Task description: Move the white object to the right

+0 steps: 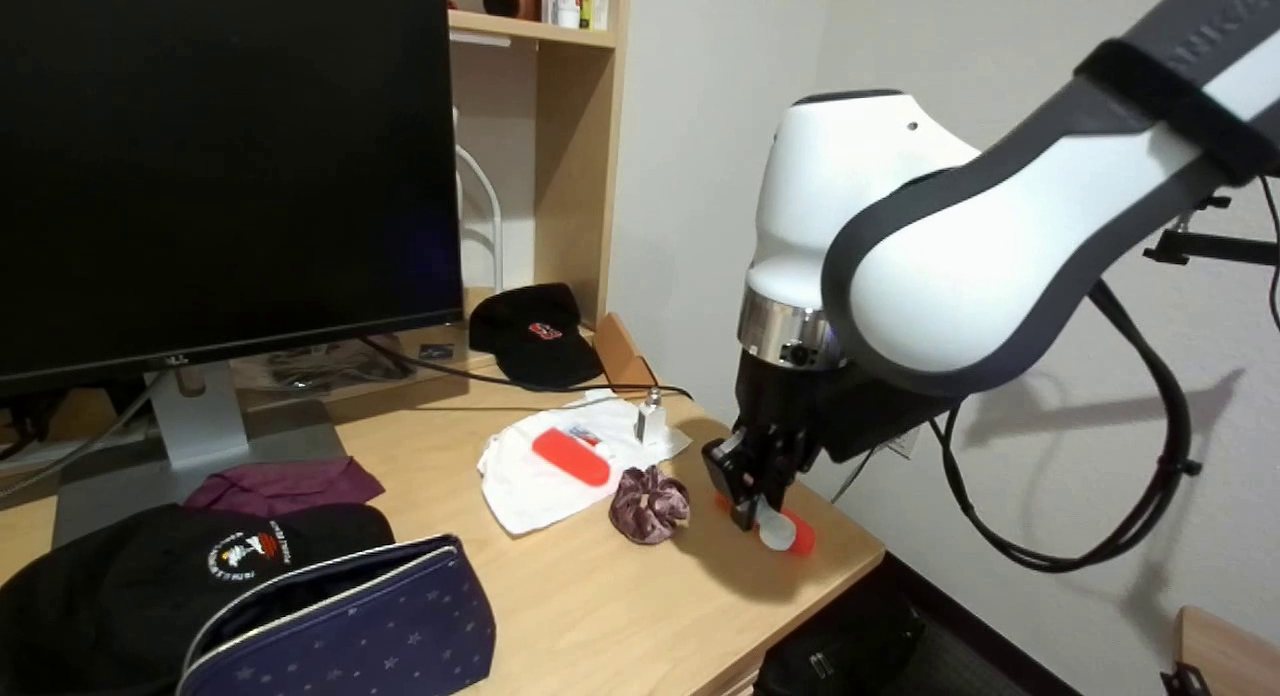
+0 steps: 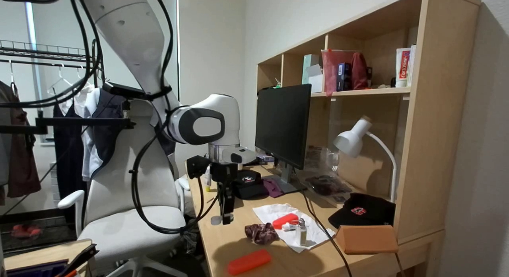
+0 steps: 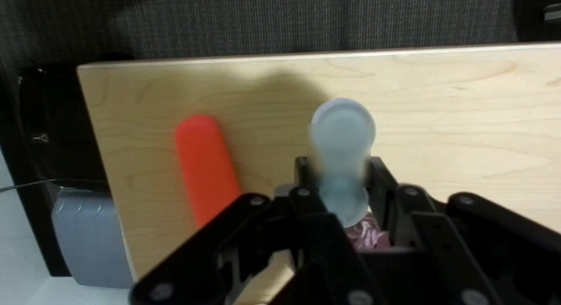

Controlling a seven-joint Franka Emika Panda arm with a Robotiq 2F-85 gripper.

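Observation:
The white object is a small pale, slightly translucent item with two rounded lobes. It shows in the wrist view and in both exterior views. My gripper is shut on its narrow middle, with one lobe sticking out on each side of the fingers. In both exterior views the gripper points down and holds the object above the wooden table, near the table's front edge. The fingers hide part of the object.
A red case lies near the table corner. A dark mauve scrunchie lies beside the gripper. A white cloth bears another red item and a small glass bottle. A dark blue pouch and monitor stand further along.

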